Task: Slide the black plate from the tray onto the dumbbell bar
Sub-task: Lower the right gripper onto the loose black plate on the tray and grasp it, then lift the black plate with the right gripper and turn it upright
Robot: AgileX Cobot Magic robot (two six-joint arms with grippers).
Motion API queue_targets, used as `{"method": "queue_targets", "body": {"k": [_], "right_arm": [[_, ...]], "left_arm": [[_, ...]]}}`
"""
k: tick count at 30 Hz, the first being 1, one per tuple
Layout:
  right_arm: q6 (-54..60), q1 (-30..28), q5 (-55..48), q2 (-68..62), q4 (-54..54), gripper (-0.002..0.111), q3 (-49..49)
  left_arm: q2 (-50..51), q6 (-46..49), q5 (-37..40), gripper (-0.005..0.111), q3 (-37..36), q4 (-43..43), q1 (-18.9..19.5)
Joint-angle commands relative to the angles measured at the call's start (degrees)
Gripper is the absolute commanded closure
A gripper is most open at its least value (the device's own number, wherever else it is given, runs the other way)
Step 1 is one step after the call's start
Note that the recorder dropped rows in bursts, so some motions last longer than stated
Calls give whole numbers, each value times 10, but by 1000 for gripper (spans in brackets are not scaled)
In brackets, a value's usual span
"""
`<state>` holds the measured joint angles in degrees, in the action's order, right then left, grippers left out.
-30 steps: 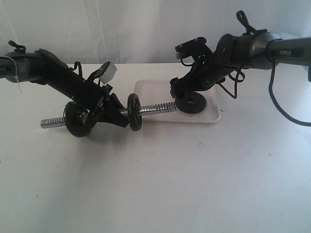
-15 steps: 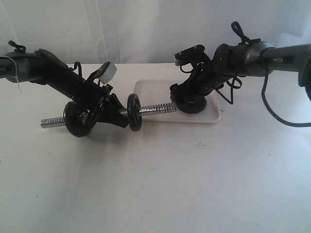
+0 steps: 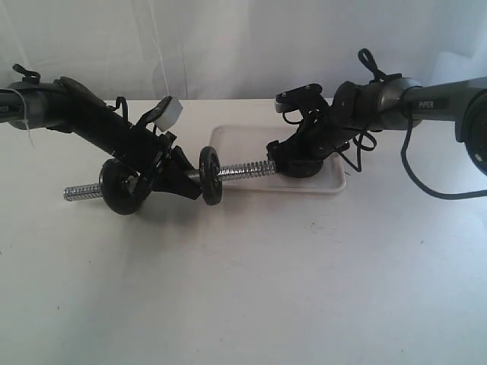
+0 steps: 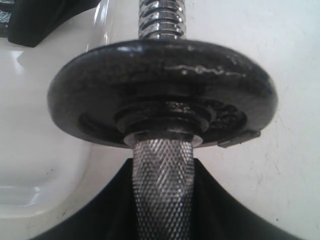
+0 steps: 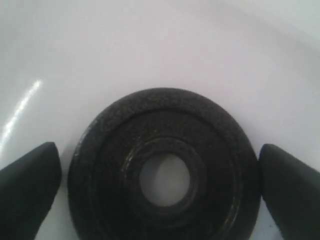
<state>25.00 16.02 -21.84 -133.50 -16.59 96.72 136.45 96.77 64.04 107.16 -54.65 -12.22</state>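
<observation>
Our right gripper (image 3: 295, 158) has dropped lower than before. It is wide open, with a finger on each side of the black plate (image 5: 115, 165), holding nothing. The plate lies flat on the tray (image 3: 335, 182), mostly hidden in the outside view. Our left gripper (image 3: 169, 176) squeezes the dumbbell bar (image 3: 243, 169) between two other plates (image 3: 211, 176).

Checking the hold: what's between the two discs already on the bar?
The left gripper, shut on the middle of the dumbbell bar; the exterior view shows it.
</observation>
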Motion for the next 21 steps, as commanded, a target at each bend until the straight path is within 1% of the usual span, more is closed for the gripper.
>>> {"method": "queue_targets", "body": {"k": [1, 13, 17, 21], "right_arm": [[3, 2, -22, -15, 8, 5, -1], [2, -5, -62, -15, 8, 5, -1], [-17, -7, -62, -14, 12, 5, -1], [-29, -7, -56, -14, 12, 5, -1]], "left_arm": [[-1, 9, 34, 107, -5, -61, 3], [-1, 9, 34, 107, -5, -56, 3], [-1, 9, 38, 107, -5, -37, 3], [-1, 10, 45, 107, -5, -35, 3]]}}
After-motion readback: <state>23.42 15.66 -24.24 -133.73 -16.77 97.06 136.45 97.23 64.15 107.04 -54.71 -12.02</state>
